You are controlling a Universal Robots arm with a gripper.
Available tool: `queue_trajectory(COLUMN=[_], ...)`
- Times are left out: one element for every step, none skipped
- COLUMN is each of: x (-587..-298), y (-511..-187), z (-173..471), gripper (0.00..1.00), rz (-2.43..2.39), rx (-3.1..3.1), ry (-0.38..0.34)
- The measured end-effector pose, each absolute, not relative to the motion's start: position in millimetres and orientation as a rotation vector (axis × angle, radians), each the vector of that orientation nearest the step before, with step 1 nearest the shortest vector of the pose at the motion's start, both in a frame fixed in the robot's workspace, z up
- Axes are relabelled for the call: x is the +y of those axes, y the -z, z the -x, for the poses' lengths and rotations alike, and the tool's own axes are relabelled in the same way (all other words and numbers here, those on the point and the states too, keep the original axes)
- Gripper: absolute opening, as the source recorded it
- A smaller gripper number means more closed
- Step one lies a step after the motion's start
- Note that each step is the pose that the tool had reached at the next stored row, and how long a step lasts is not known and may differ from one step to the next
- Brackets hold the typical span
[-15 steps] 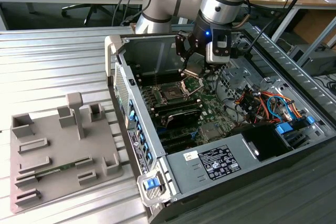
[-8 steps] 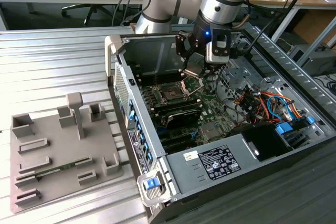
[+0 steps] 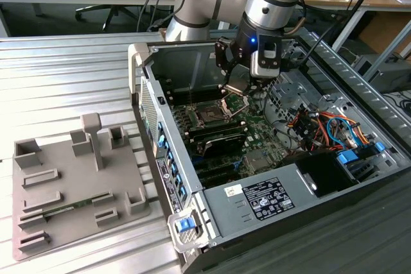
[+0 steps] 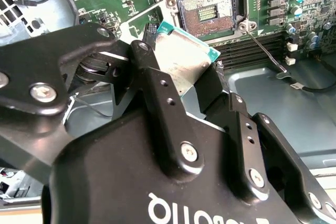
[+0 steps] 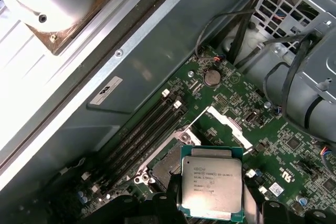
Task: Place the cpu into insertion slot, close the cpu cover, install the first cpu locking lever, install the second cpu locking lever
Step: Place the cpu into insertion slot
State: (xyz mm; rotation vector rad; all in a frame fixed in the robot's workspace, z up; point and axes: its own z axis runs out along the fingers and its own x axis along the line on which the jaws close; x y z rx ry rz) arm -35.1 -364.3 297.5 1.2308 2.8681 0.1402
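My gripper (image 3: 236,89) hangs inside the open computer case, shut on the cpu (image 3: 236,80), a small square chip with a dull silver top. In both wrist views the cpu (image 4: 181,59) (image 5: 211,181) sits between the black fingers (image 4: 152,77), held by two opposite edges and tilted. The insertion slot (image 3: 210,115) lies on the green motherboard just below and beside the chip, its dark centre with gold contacts (image 4: 209,10) uncovered. Part of the insertion slot (image 5: 165,166) is hidden behind the chip. The cpu cover (image 5: 227,123) stands swung open. A thin wire locking lever (image 4: 265,52) sticks out from the socket corner.
Long black memory slots (image 5: 142,129) run beside the socket. Orange and blue cables (image 3: 327,126) and a black power supply (image 3: 324,171) fill the exterior view's right. The case walls (image 3: 183,62) surround the board. A grey fixture plate (image 3: 70,184) lies outside, on the exterior view's left.
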Motion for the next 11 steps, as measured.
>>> queue_trajectory(x=[-364.3, -364.3, -364.3, -364.3, -364.3, -364.3, -364.3, -364.3, -364.3, -364.3, -364.3], y=[-297.5, -297.5, -297.5, -297.5, -297.5, -297.5, -297.5, -297.5, -297.5, -297.5, -297.5], z=[35.1, 35.1, 35.1, 35.1, 35.1, 35.1, 35.1, 35.1, 35.0, 35.1, 35.1], gripper=[0.55, 0.55, 0.55, 0.55, 0.55, 0.55, 0.55, 0.55, 0.55, 0.55, 0.55], rz=[-1.237, -1.243, -1.249, -1.256, -1.263, -1.266, -1.275, -1.281, -1.288, -1.295, -1.304], rx=[2.865, 2.863, 2.860, 2.856, 2.853, 2.851, 2.847, 2.844, 2.841, 2.837, 2.833], ry=[-0.140, -0.140, -0.140, -0.140, -0.140, -0.140, -0.140, -0.140, -0.140, -0.140, -0.139])
